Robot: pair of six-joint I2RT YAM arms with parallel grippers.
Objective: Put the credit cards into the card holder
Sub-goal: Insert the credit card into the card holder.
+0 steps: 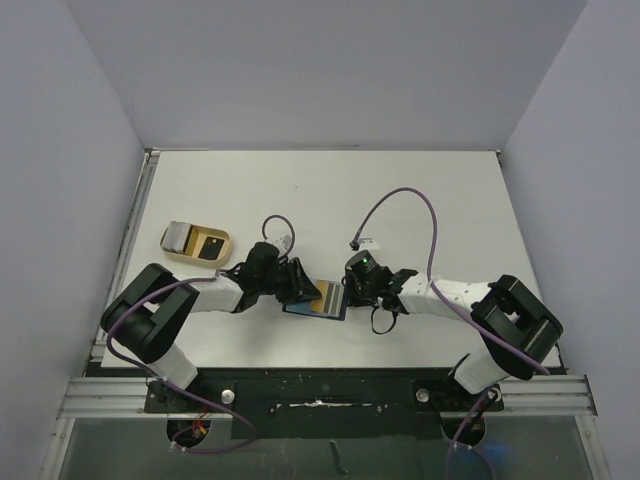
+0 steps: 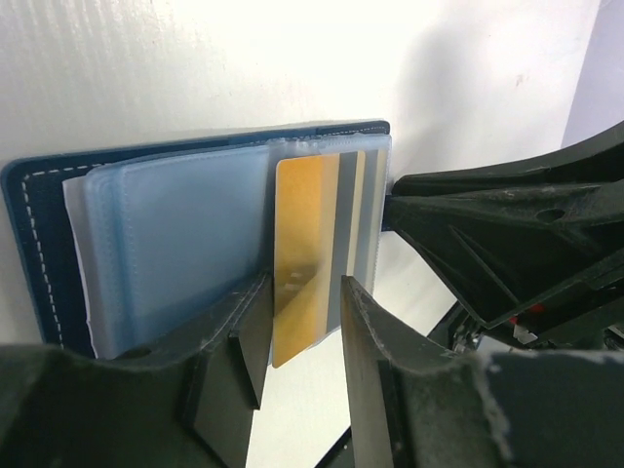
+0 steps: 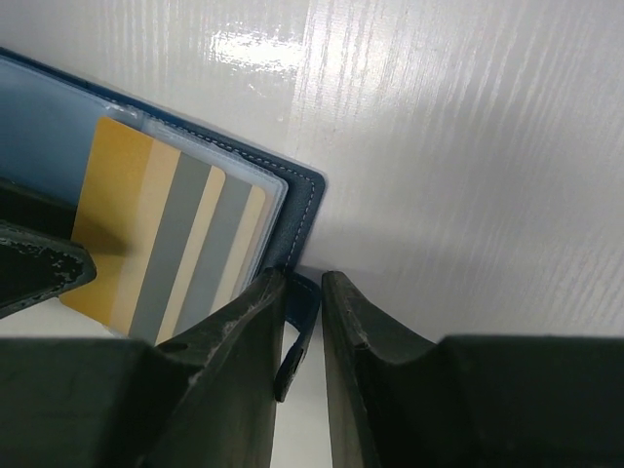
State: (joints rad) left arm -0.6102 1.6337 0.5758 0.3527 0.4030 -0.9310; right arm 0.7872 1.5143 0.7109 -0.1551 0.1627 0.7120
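Left gripper [image 2: 304, 290] is slightly open at the gold credit card [image 2: 302, 214], partly sleeved in the card holder [image 2: 39, 244] ahead; right gripper [image 3: 302, 288] pinches the snap tab [image 3: 300, 327] between its fingertips.

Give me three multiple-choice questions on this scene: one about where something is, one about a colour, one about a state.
1. Where does the black card lie?
A. in the beige tray
B. inside the card holder
C. in the right gripper

2. What colour is the card between the fingers of the left gripper?
A. red
B. gold
C. green

3. How does the right gripper stand?
A. wide open above the tray
B. shut on the card holder's snap tab
C. shut on the black card

Answers:
1 A: the top view shows it in the tray.
2 B: the gold card sits partly in a clear sleeve.
3 B: the right wrist view shows the tab pinched.
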